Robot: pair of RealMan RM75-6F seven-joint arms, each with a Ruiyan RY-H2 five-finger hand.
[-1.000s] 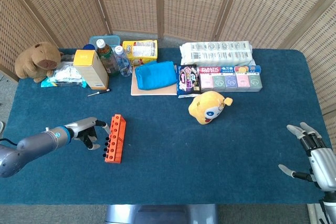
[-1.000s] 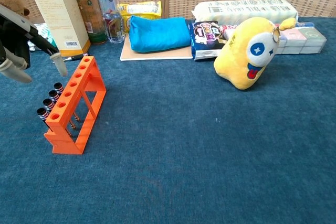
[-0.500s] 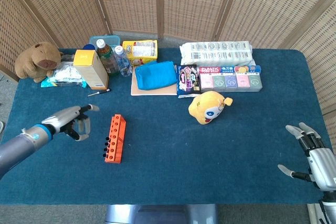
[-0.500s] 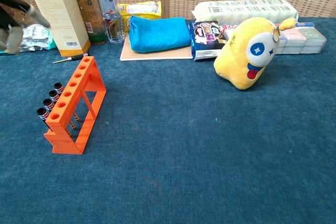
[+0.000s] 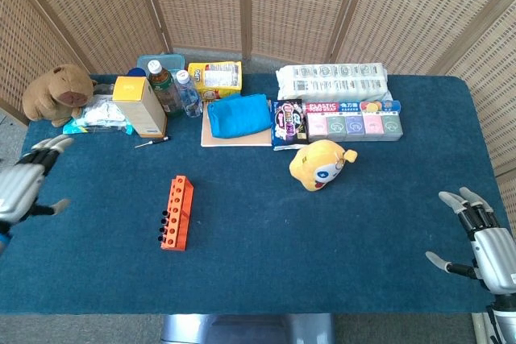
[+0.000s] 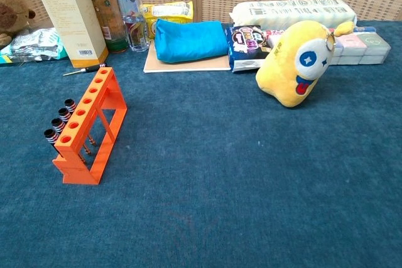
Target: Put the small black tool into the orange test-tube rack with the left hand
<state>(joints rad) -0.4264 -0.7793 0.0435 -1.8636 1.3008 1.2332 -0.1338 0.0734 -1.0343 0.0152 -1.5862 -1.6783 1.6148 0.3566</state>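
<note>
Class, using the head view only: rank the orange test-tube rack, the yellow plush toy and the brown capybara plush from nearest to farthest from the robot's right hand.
1. Yellow plush toy, mid-table, nearest the right hand at the right edge.
2. Orange test-tube rack, left of centre.
3. Brown capybara plush, far-left back corner.

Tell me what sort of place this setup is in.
Likely an indoor robot data-collection station, not a home: a blue-covered table fenced by wicker screens, strewn with unrelated props such as an orange test-tube rack and a yellow plush toy.
</note>
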